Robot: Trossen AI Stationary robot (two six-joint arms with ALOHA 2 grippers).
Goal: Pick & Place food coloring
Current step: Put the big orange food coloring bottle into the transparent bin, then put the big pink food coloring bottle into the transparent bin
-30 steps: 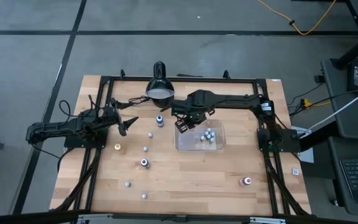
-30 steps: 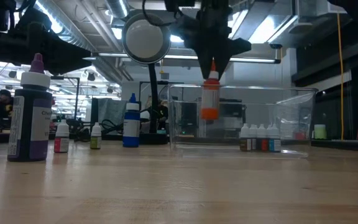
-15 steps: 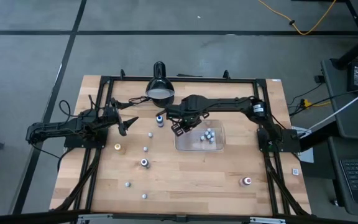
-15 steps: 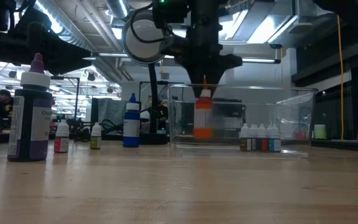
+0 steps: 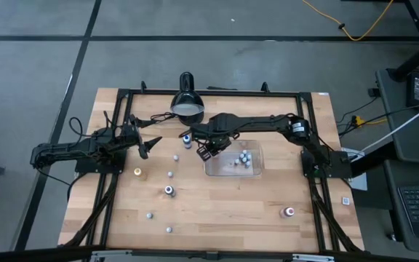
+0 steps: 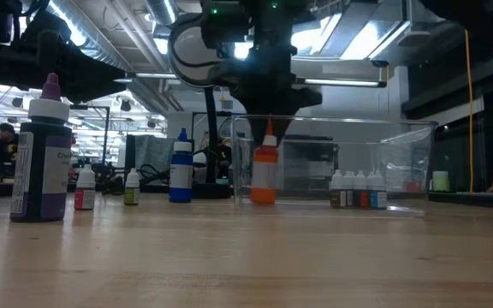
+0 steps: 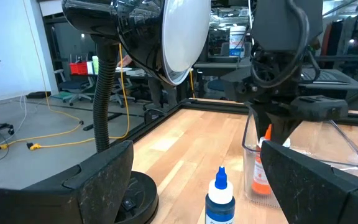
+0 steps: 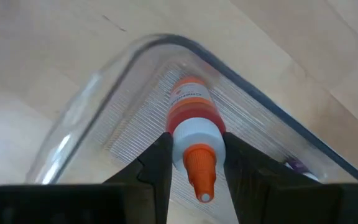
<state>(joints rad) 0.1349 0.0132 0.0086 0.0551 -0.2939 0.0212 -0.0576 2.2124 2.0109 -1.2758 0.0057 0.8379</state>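
Observation:
An orange-tipped food coloring bottle (image 6: 264, 171) stands upright inside the left end of the clear tray (image 6: 400, 137), with my right gripper (image 5: 208, 149) shut on it from above. In the right wrist view the bottle (image 8: 192, 118) is in a corner of the tray (image 8: 104, 81). Several tiny bottles (image 6: 358, 190) stand on the tray floor farther right. My left gripper (image 5: 148, 144) waits at the table's left, level and open, holding nothing. My right gripper pinches the bottle's white cap (image 8: 194, 134), just below the orange tip, between its two fingers (image 8: 157, 165). The fingers point down from above. The bottle hangs upright below them with its base at the tray floor; whether it rests there I cannot tell.
A black dome lamp (image 5: 186, 102) stands at the far edge beside the tray. A blue bottle (image 5: 187, 140) is just left of the tray. A purple bottle (image 6: 43, 154), a yellow one (image 5: 137, 172), a red one (image 5: 289, 212) and several small ones dot the table.
My right gripper has sunk and shifted toward the table's left edge with the orange bottle. The bottle has gone from partly below the tray's rim farther down into the tray's left end, staying upright.

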